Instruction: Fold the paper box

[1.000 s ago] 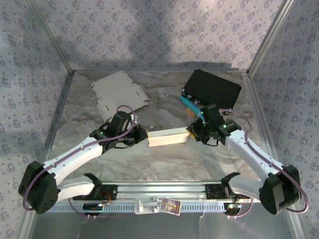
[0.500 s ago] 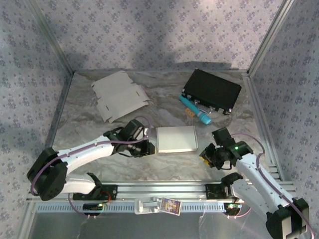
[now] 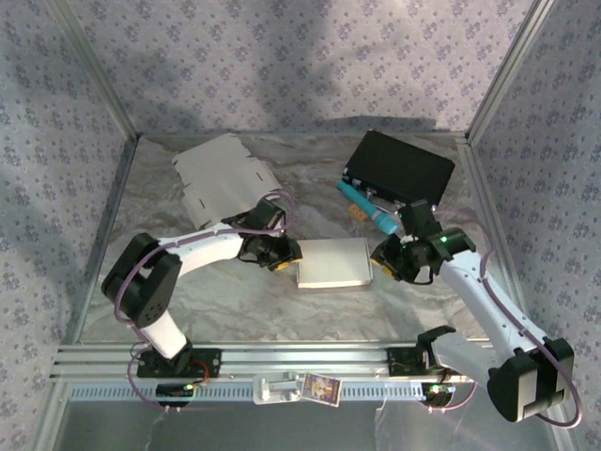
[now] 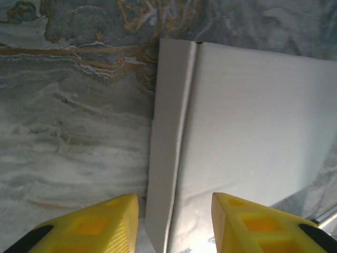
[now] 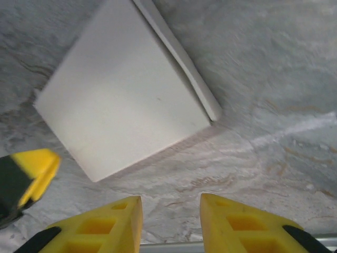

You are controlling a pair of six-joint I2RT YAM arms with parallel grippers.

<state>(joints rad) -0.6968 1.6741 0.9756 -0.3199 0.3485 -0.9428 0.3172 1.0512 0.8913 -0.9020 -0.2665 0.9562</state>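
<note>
On marbled tabletop (image 3: 235, 310) (patterned walls (image 3: 282, 56) around), folded paper box (image 3: 333, 262)

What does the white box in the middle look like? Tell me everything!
The white box is a flat, closed, squarish box that looks like thin cardboard, plain with no printing. A narrow side panel shows along the edge by the left gripper. It lies flat on the marbled table, between that gripper and the right gripper; both have open fingers and neither grips it.
</note>
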